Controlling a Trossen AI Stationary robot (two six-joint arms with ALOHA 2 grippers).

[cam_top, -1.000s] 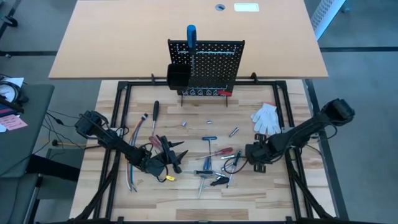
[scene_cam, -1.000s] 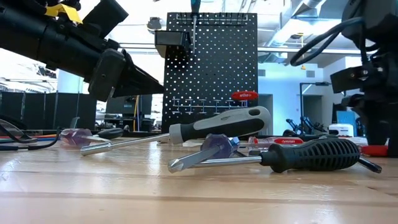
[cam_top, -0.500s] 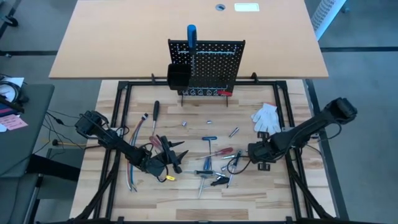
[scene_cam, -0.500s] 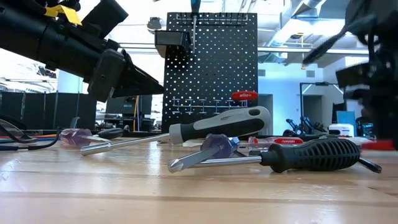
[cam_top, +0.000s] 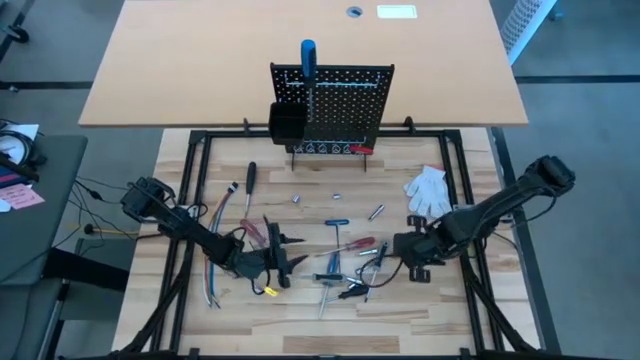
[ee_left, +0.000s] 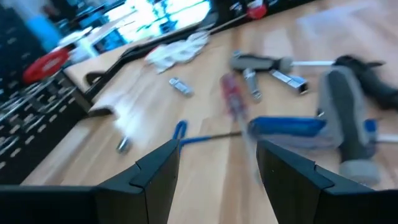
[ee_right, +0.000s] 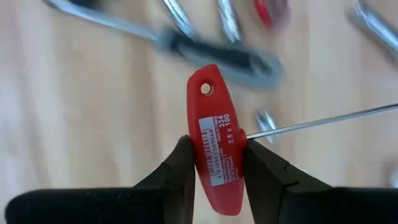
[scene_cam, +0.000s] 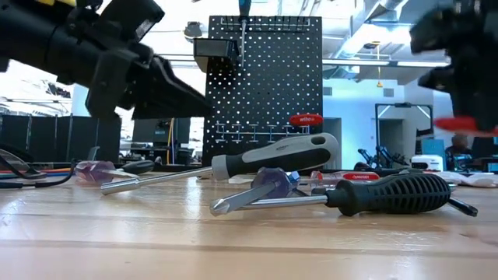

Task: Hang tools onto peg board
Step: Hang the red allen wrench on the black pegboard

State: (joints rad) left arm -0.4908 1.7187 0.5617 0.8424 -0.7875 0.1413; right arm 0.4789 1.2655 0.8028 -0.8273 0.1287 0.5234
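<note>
A red T-handle driver (ee_right: pixel 215 152) is pinched by the right pincer (ee_right: pixel 216 163) above the tabletop (cam_top: pixel 440 310), well short of the peg board (cam_top: pixel 335 100); the left pincer (ee_left: pixel 217 163) is spread, empty. The thin shaft could snag neighbouring tools, twisting it loose.

You're working on a table (cam_top: pixel 300 310) of pale, matt wood planks with visible grain. The red T-handle (ee_right: pixel 214 146) looks like glossy plastic with a paper label and a thin bright metal shaft. The peg board (scene_cam: pixel 264 78) is matt black perforated metal; the black screwdriver grip (scene_cam: pixel 389 193) seems ribbed, perhaps rubber.
</note>
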